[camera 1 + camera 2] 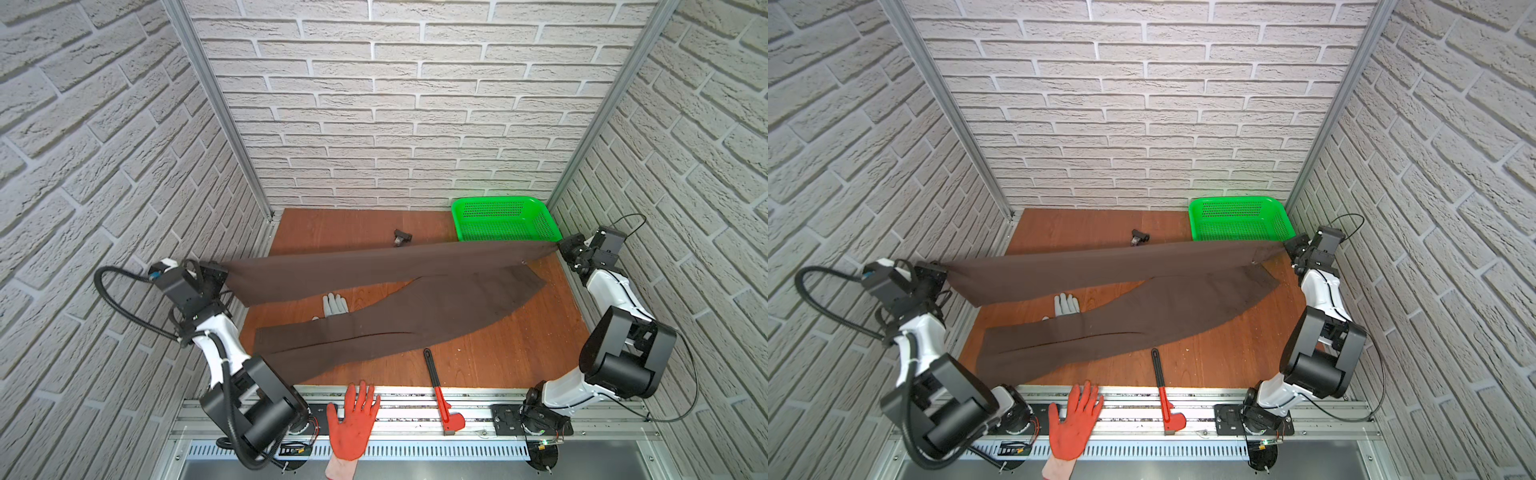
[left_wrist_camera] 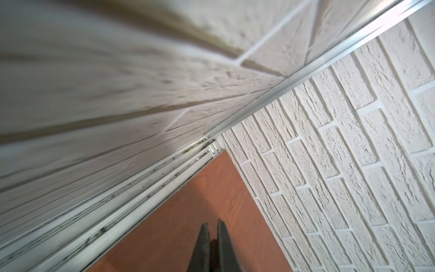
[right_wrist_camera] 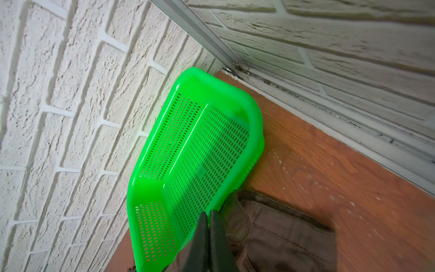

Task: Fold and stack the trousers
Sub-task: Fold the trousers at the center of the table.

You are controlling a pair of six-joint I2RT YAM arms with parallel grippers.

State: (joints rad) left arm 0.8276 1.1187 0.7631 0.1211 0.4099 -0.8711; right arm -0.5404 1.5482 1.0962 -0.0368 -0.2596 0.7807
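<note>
Though under trousers [image 1: 415,316] — wooden table [image 1: 498,357], brick walls [image 1: 395,104]

Bright, even light; edges bend; the side wall [image 2: 94,82] is smeared by blur.

Bolted to the slotted aluminium rail [image 1: 407,405], the left arm [image 1: 216,345] and right arm [image 1: 611,291] are formed of white shells and boxy black joints, tipped by a black left gripper [image 1: 225,271] and right gripper [image 1: 560,248], and trailed by a black corrugated hose [image 1: 97,291] and a thin cable [image 1: 696,384].
</note>
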